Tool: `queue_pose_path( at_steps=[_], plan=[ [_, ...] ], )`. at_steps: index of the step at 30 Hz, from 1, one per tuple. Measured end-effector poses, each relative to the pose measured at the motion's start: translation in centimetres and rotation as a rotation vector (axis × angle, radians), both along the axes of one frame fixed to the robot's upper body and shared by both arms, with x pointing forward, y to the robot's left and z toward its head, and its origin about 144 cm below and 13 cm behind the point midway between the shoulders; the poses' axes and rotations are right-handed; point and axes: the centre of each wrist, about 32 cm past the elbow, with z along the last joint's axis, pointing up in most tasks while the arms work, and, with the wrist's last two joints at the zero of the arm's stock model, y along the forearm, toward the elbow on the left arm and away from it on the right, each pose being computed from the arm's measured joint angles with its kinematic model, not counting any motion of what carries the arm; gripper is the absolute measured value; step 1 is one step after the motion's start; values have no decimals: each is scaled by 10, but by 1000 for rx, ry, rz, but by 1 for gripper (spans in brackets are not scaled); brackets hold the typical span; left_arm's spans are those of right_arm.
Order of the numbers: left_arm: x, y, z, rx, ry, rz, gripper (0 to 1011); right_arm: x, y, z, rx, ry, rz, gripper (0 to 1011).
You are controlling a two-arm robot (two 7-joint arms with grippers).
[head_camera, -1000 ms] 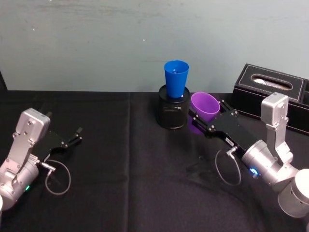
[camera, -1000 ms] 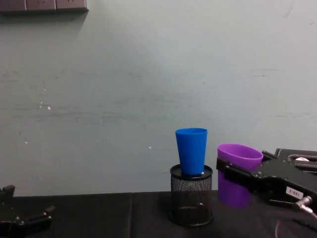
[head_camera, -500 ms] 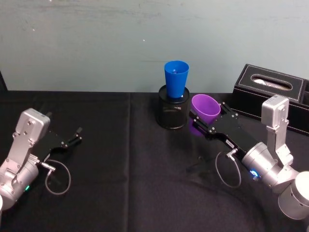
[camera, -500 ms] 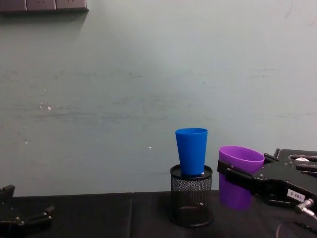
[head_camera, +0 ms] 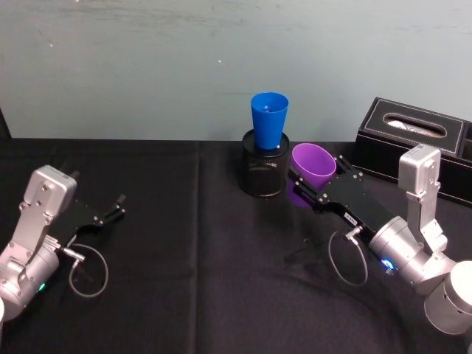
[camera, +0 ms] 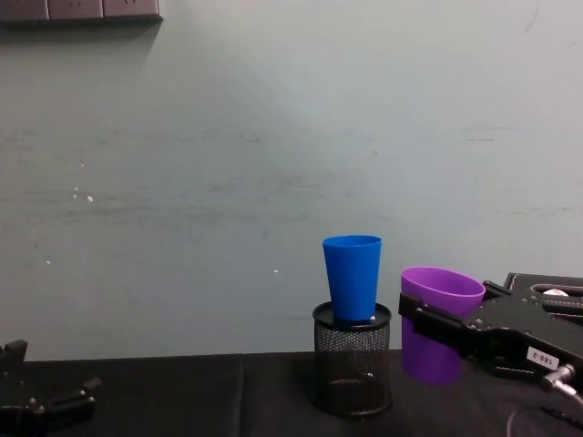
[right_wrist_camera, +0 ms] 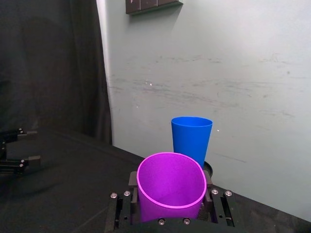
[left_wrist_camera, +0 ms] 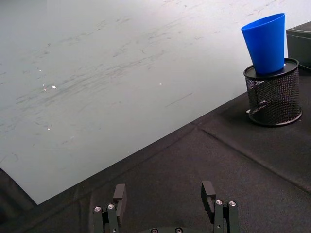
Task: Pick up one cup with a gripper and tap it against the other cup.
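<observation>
My right gripper (head_camera: 313, 179) is shut on the purple cup (head_camera: 313, 164), holding it upright just right of the blue cup (head_camera: 268, 120). In the chest view the purple cup (camera: 439, 320) hangs a little above the cloth, a narrow gap from the blue cup (camera: 352, 277). The blue cup stands on an upturned black mesh pen holder (head_camera: 265, 171). From the right wrist, the purple cup (right_wrist_camera: 169, 187) sits between the jaws with the blue cup (right_wrist_camera: 191, 139) behind it. My left gripper (head_camera: 118, 206) rests open at the far left, seen open in the left wrist view (left_wrist_camera: 165, 200).
A black tissue box (head_camera: 413, 141) stands at the back right, close behind my right arm. The table (head_camera: 192, 243) wears a black cloth, with a pale wall right behind the pen holder (camera: 352, 370). Open cloth lies between the two arms.
The right gripper with the purple cup dipped slightly right and down half a second ago, then came back a little toward the blue cup. The left arm has not moved.
</observation>
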Motion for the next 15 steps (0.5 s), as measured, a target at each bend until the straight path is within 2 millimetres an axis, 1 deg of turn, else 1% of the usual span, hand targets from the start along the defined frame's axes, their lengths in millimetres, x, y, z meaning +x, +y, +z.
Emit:
queue_pose_path(
  at_steps=[15],
  plan=[
    [0,0,0,0,0,0,1011,0,0,0,0,-1,1,735]
  ],
)
